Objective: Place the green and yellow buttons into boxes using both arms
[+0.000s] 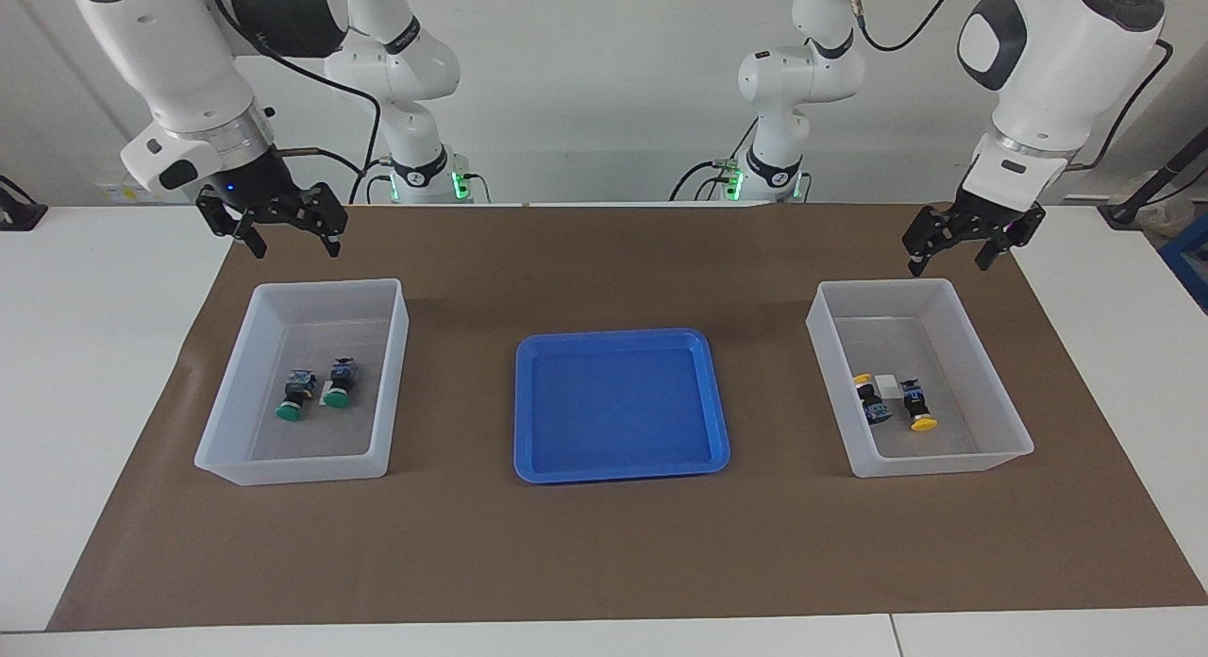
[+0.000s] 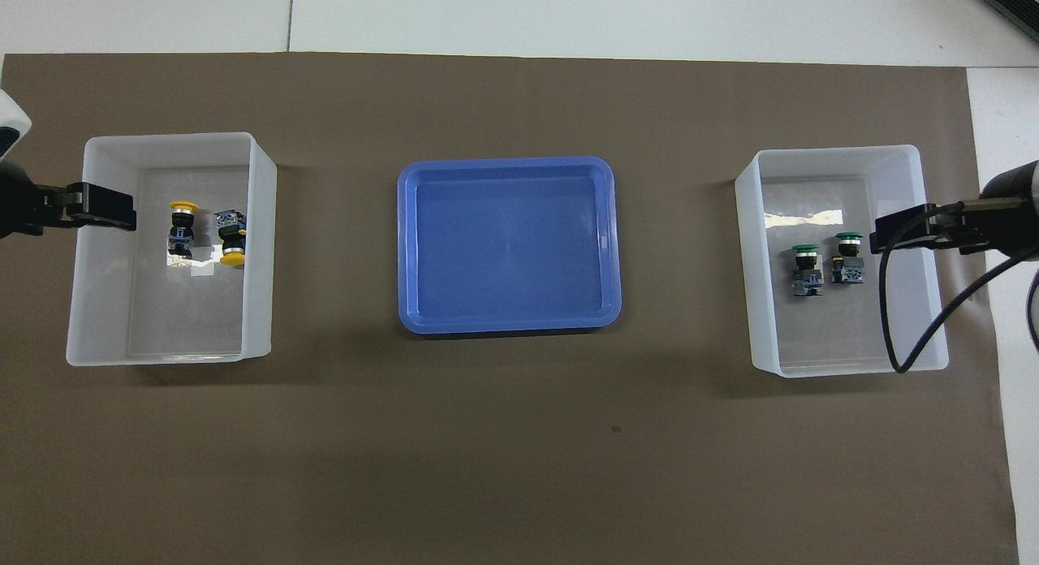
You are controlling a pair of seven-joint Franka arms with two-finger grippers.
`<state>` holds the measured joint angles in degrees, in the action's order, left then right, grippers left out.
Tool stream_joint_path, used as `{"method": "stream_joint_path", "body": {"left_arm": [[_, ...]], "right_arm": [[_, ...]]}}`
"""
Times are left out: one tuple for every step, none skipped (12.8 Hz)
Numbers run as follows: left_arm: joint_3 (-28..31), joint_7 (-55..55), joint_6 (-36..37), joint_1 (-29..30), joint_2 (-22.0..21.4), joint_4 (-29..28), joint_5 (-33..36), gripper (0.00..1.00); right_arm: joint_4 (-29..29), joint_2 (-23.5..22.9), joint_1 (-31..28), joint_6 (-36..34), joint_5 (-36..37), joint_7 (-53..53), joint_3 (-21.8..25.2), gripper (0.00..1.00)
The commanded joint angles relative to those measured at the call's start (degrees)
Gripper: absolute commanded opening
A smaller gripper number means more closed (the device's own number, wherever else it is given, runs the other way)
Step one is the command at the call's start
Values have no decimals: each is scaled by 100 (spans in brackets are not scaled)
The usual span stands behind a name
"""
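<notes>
Two green buttons (image 1: pixel 314 393) (image 2: pixel 826 266) lie side by side in the white box (image 1: pixel 326 285) (image 2: pixel 836 152) at the right arm's end. Two yellow buttons (image 1: pixel 895 402) (image 2: pixel 206 234) lie in the other white box (image 1: pixel 887 285) (image 2: pixel 170 136) at the left arm's end. My right gripper (image 1: pixel 294 249) hangs open and holds nothing, raised over the outer edge of the green buttons' box; one of its fingers (image 2: pixel 901 228) shows from above. My left gripper (image 1: pixel 948 264) is also open and holds nothing, raised over the outer edge of the yellow buttons' box, with one finger (image 2: pixel 104 207) in the overhead view.
A blue tray (image 1: pixel 528 402) (image 2: pixel 408 248) lies between the two boxes on the brown mat (image 1: pixel 604 553). A black cable (image 2: pixel 917 321) from the right arm loops over the green buttons' box. White tabletop borders the mat at both ends.
</notes>
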<state>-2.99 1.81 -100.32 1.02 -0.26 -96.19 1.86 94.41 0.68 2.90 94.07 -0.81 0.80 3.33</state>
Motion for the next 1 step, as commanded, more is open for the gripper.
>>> {"method": "stream_joint_path", "body": {"left_arm": [[36, 82, -58, -58, -79, -66, 69, 100]], "right_arm": [[8, 20, 8, -38, 2, 52, 1, 100]]}}
